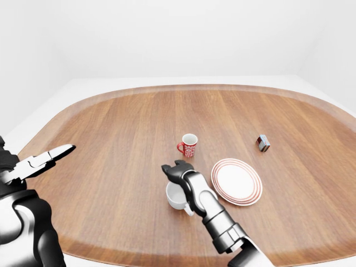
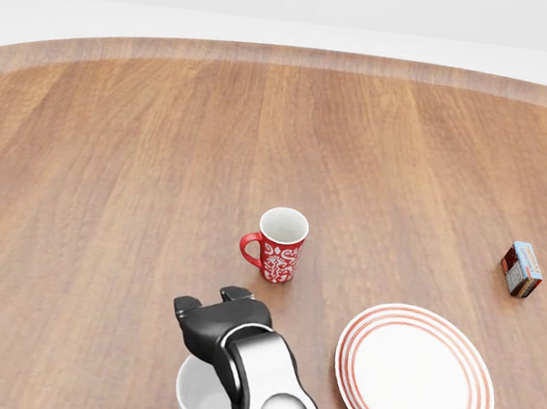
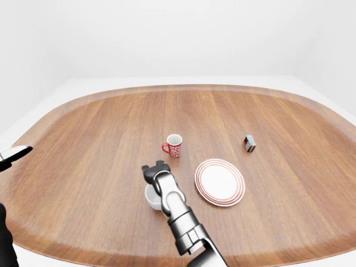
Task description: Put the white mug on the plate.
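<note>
The red mug [image 2: 280,245] stands at twelve o'clock of the white mug [image 2: 202,402]. Bare desk [image 2: 321,302] lies between it and the plate [image 2: 415,381] at three o'clock.

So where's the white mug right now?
The white mug sits at the bottom of the head view, left of the striped plate and below the red mug, with the right robot hand over its upper rim.

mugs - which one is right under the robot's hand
The white mug, plain and at the bottom of the head view, sits beneath the right hand. The red patterned mug stands apart, farther up the table.
</note>
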Motion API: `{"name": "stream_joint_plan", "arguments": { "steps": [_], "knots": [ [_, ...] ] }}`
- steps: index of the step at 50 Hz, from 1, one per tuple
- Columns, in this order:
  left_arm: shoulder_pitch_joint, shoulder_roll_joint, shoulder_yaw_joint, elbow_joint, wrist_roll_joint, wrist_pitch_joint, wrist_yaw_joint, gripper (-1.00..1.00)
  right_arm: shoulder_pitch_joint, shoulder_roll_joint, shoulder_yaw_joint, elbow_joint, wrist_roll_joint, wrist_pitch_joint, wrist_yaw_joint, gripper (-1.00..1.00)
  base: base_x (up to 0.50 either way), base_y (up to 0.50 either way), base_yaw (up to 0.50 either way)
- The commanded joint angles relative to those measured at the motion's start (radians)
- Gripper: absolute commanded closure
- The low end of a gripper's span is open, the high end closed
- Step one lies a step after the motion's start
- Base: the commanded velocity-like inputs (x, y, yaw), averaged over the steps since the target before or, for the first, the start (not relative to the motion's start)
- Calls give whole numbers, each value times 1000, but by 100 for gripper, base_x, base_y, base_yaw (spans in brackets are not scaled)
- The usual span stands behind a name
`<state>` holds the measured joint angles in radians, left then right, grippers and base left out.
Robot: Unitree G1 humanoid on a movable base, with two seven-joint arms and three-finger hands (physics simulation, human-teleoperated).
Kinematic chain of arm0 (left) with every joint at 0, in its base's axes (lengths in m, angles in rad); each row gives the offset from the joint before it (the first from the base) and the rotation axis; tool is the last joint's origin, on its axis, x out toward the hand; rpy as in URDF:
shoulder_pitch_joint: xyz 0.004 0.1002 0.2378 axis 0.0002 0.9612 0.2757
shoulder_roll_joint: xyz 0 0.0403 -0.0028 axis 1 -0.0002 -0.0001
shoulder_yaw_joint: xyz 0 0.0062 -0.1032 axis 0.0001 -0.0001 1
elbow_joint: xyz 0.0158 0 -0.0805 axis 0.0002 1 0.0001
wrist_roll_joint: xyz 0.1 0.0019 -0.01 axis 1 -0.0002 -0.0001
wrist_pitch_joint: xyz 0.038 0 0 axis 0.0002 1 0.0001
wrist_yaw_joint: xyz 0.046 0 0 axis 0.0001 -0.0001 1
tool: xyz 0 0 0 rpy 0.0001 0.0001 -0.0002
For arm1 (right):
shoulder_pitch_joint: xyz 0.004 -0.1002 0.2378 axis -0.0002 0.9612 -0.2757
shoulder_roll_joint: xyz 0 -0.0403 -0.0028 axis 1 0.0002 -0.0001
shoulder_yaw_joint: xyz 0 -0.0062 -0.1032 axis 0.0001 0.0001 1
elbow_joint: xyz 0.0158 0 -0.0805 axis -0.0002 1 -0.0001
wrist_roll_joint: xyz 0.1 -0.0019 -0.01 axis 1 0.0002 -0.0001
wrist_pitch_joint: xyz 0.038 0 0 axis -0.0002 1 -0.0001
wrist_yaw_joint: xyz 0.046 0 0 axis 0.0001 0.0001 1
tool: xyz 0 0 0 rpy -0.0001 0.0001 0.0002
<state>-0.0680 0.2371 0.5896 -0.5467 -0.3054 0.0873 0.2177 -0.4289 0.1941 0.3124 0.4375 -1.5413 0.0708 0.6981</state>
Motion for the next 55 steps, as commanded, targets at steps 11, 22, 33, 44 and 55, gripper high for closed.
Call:
{"name": "stream_joint_plan", "arguments": {
  "steps": [11,22,33,44,55],
  "knots": [
    [2,-1,-1,-7,-4,0,0,-100,-31,21,-1,139,0,6,0,-100,0,0,0],
    [2,-1,4,-10,-10,0,-1,-100,-82,14,-20,234,24,16,0,-100,0,0,0],
    [3,-1,3,-7,-8,0,-1,-100,-103,4,-25,299,40,16,0,-100,0,0,0],
    [3,-2,2,-4,-8,0,-2,-100,-94,2,-20,289,34,16,0,-100,0,0,0],
    [4,-3,0,2,-6,0,-4,-100,-91,-1,-20,287,32,16,0,100,0,0,0]
  ]
}}
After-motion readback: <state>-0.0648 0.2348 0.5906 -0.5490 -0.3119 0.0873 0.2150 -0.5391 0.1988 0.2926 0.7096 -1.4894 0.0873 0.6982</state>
